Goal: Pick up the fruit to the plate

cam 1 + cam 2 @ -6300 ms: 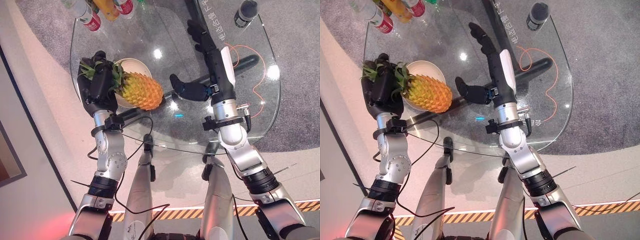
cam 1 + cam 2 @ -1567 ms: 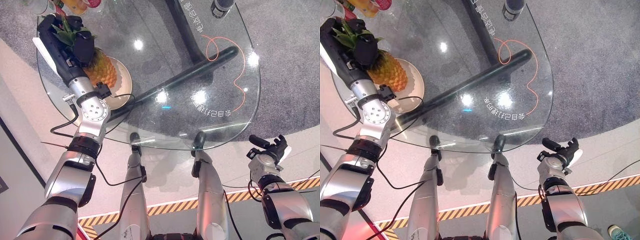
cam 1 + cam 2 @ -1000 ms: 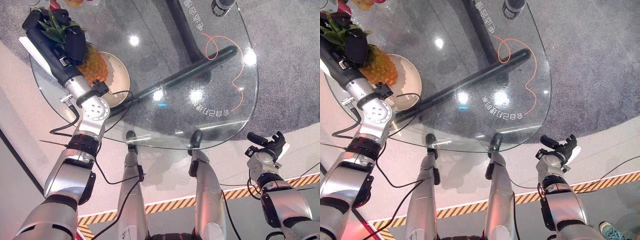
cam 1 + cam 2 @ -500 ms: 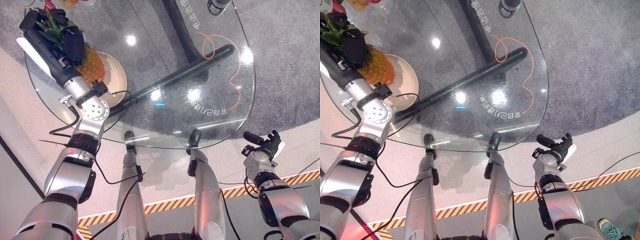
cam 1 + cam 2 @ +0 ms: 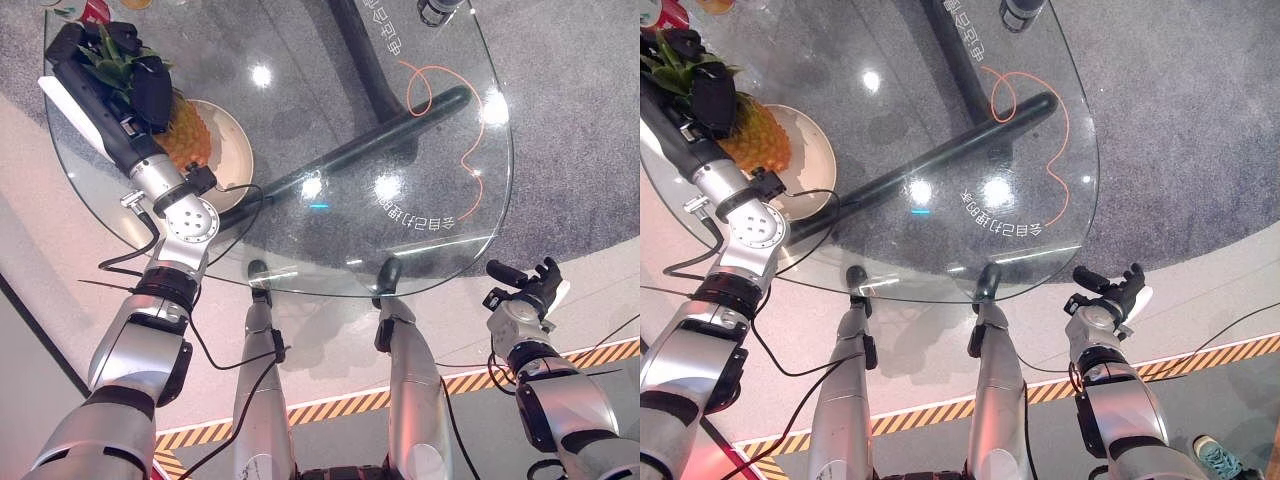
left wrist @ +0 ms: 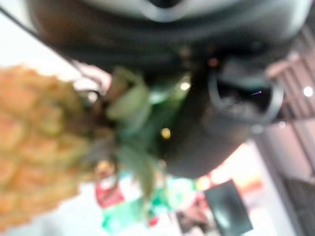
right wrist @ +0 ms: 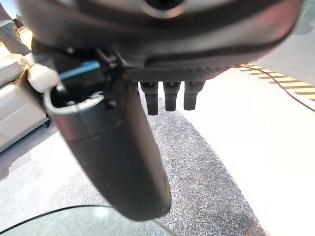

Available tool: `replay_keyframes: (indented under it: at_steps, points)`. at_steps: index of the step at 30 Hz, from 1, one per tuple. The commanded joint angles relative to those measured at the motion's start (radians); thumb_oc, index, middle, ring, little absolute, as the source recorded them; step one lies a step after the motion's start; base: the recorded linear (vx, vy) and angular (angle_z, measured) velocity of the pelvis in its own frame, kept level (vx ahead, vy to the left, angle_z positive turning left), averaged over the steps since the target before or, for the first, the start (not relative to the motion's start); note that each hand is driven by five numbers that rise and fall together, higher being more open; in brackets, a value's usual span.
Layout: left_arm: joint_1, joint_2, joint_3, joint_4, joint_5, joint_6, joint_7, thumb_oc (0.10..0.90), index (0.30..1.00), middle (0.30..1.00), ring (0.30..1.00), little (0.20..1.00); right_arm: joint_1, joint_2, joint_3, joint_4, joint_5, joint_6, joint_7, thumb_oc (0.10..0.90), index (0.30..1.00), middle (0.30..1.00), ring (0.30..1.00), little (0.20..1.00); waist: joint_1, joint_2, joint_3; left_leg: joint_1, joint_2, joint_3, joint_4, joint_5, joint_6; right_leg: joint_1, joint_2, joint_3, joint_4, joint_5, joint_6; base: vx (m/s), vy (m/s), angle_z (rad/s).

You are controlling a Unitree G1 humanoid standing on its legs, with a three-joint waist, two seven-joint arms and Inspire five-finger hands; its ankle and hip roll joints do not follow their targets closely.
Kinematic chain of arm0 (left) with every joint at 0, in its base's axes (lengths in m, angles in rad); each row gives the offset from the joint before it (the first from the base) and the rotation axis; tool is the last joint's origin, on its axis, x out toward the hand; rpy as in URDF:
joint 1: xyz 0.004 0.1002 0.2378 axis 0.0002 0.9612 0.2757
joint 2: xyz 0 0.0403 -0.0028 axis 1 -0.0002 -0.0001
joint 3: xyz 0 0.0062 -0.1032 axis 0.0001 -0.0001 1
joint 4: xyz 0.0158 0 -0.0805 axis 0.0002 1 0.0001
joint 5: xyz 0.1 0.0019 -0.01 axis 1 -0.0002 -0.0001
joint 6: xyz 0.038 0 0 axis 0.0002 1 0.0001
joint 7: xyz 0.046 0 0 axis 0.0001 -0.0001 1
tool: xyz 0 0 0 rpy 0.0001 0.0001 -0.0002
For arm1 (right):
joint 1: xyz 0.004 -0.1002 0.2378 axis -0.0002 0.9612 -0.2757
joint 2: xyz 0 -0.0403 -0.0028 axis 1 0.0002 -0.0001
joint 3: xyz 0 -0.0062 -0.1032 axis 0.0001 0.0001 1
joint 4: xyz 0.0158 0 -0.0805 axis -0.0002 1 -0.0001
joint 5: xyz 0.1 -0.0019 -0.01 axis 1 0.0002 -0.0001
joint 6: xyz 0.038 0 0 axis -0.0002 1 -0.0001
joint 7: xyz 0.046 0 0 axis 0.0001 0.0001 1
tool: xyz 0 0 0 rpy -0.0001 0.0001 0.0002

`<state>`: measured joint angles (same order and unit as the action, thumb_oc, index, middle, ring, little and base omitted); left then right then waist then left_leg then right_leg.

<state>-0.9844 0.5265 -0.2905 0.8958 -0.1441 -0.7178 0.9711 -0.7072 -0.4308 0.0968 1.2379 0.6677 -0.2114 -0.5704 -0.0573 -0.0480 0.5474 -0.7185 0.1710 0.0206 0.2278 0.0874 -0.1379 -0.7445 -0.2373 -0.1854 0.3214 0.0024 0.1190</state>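
The left hand (image 5: pixel 135 75) is curled round the leafy crown of the pineapple (image 5: pixel 185 135), which stands upright with its base on the cream plate (image 5: pixel 235 150) near the left edge of the round glass counter (image 5: pixel 440 250). The placing step looks all but done; what remains, by this reading, is to release the fingers (image 6: pixel 231 93) from the crown and lift clear without tipping the fruit, which is tall on a shallow plate and could topple. The right hand (image 5: pixel 1120 292) hangs off the counter's near right edge, over the floor, fingers relaxed and holding nothing. Surface: clear glass on a dark crossbar base (image 5: pixel 380 140), with an orange cord (image 5: pixel 470 130) looping below. Bottles (image 5: pixel 660 12) sit at the far left rim, a dark cylinder (image 5: pixel 440 10) at the far edge. Grey carpet (image 5: pixel 570 120) under the counter, pale flooring with yellow-black striped tape (image 5: pixel 330 412) nearer.
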Motion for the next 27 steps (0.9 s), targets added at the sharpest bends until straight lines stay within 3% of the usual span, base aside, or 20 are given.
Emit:
replay_keyframes:
  at_steps: [1,9,10,11,13,15,25,27]
  points:
    - [-0.156,0.078,0.02,-0.002,0.018,-0.128,0.024,0.1,0.3,0.3,0.3,0.2,0.023,-0.042,-0.002,0.011,0.01,-0.051,-0.027,0.8,0.9,0.9,0.9,0.9,0.022,-0.034,-0.027,-0.019,-0.01,0.013,0.065,-0.072,0.055,0.032,0.03,0.051,-0.029,0.059,0.028,0.0,0.0,0.0]
    - [-0.164,0.082,0.018,0.028,-0.003,-0.129,0.0,0.1,0.3,0.3,0.3,0.2,0.014,-0.047,0.0,0.012,0.011,-0.05,-0.022,0.8,0.9,0.9,0.9,0.9,0.018,-0.034,-0.027,-0.025,-0.009,0.015,0.064,-0.065,0.056,0.024,0.028,0.05,-0.029,0.065,0.027,0.0,0.0,0.0]
    - [-0.164,0.082,0.019,0.031,-0.007,-0.128,-0.007,0.207,0.392,0.392,0.392,0.307,0.012,-0.047,0.001,0.012,0.012,-0.05,-0.023,0.8,0.9,0.9,0.9,0.9,0.018,-0.035,-0.027,-0.025,-0.009,0.015,0.064,-0.065,0.056,0.024,0.028,0.05,-0.029,0.064,0.027,0.0,0.0,0.0]
    - [-0.164,0.081,0.02,0.035,-0.009,-0.128,-0.013,0.256,0.434,0.434,0.434,0.356,0.009,-0.046,0.003,0.012,0.011,-0.049,-0.025,0.8,0.9,0.9,0.9,0.9,0.018,-0.036,-0.027,-0.026,-0.008,0.016,0.064,-0.065,0.055,0.024,0.029,0.05,-0.029,0.064,0.026,0.0,0.0,0.0]
    - [-0.165,0.082,0.019,0.039,-0.015,-0.127,-0.018,0.276,0.451,0.451,0.451,0.376,0.004,-0.047,0.004,0.012,0.01,-0.047,-0.027,0.8,0.9,0.9,0.9,0.9,0.018,-0.036,-0.027,-0.026,-0.008,0.016,0.065,-0.066,0.055,0.023,0.03,0.05,-0.028,0.064,0.026,0.0,0.0,0.0]
    - [-0.166,0.082,0.016,0.05,-0.024,-0.129,-0.025,0.366,0.528,0.528,0.528,0.466,0.005,-0.048,0.008,0.014,0.013,-0.049,-0.026,0.8,0.9,0.9,0.9,0.9,0.018,-0.036,-0.027,-0.022,-0.007,0.015,0.068,-0.074,0.054,0.027,0.031,0.05,-0.025,0.056,0.027,0.0,0.0,0.0]
    - [-0.17,0.086,0.016,0.063,-0.024,-0.135,-0.023,0.465,0.613,0.613,0.613,0.565,0.003,-0.049,0.008,0.018,0.015,-0.054,-0.022,0.8,0.9,0.9,0.9,0.9,0.016,-0.039,-0.027,-0.029,-0.009,0.015,0.065,-0.067,0.055,0.023,0.031,0.05,-0.032,0.064,0.026,0.0,0.0,0.0]
    - [-0.164,0.085,0.016,0.061,-0.021,-0.139,-0.021,0.545,0.681,0.681,0.681,0.645,0.008,-0.047,0.009,0.019,0.017,-0.058,-0.022,0.8,0.9,0.9,0.9,0.9,0.019,-0.037,-0.027,-0.022,-0.01,0.014,0.068,-0.077,0.055,0.03,0.031,0.049,-0.031,0.057,0.027,0.0,0.0,0.0]
